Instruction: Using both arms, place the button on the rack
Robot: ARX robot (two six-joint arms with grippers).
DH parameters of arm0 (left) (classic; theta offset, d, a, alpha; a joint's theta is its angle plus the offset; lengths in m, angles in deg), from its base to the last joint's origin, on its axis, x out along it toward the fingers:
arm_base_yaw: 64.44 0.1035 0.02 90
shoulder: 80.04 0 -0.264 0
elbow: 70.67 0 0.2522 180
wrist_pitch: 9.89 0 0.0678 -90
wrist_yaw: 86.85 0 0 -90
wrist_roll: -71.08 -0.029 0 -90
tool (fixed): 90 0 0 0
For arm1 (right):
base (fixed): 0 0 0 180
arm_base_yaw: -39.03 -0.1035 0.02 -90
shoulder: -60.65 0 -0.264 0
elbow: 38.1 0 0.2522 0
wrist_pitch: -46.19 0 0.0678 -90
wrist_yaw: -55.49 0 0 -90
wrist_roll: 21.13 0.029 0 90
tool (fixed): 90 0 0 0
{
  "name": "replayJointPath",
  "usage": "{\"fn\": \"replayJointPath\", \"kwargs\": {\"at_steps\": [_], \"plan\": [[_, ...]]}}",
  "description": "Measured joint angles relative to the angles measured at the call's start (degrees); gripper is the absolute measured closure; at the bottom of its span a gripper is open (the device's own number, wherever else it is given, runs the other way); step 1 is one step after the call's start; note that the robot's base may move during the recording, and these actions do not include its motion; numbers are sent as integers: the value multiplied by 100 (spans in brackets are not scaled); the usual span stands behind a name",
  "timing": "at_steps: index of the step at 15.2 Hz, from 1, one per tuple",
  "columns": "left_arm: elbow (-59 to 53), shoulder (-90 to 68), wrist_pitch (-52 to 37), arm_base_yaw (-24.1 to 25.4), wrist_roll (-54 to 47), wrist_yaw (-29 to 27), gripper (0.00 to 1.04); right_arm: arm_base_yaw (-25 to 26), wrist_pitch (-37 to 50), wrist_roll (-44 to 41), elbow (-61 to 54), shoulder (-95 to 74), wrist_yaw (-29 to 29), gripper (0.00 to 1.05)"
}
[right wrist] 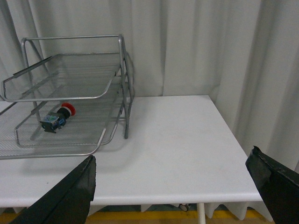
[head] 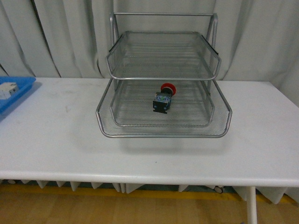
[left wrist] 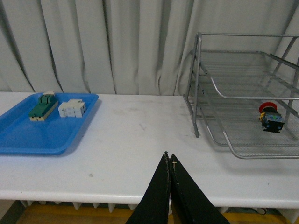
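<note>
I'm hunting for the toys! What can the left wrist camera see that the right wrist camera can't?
Only the left wrist view: the blue tray holding a green-and-cream switch and a white block, plus the shut left pincer. Only the right wrist view: the wide-open right pincer. Both: the button lying in the rack, the white table, the curtain.

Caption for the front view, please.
Red-capped button lies on its side under the top tier of the wire-mesh rack on a white table; blue tray at left.
</note>
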Motion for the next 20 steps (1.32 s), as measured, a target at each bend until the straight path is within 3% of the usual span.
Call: {"fn": "replayJointPath", "kwargs": {"at_steps": [3,11,13,15,18,19,20], "plan": [[0,2,-26,0,0,4,103,0,4,2,0,0,0,6],[0,2,-24,0,4,4,5,0,2,2,0,0,0,6],[0,2,-24,0,11,4,7,0,2,2,0,0,0,6],[0,2,-26,0,9,7,7,273,-833,319,557,-1104,866,6],[0,2,-26,0,11,4,7,-459,1604,925,2055,-3936,538,6],[0,2,-26,0,11,4,7,-774,2048,1270,2763,-5213,398,6],[0,2,-26,0,11,4,7,-1110,1902,1576,3547,-6450,184,6]]}}
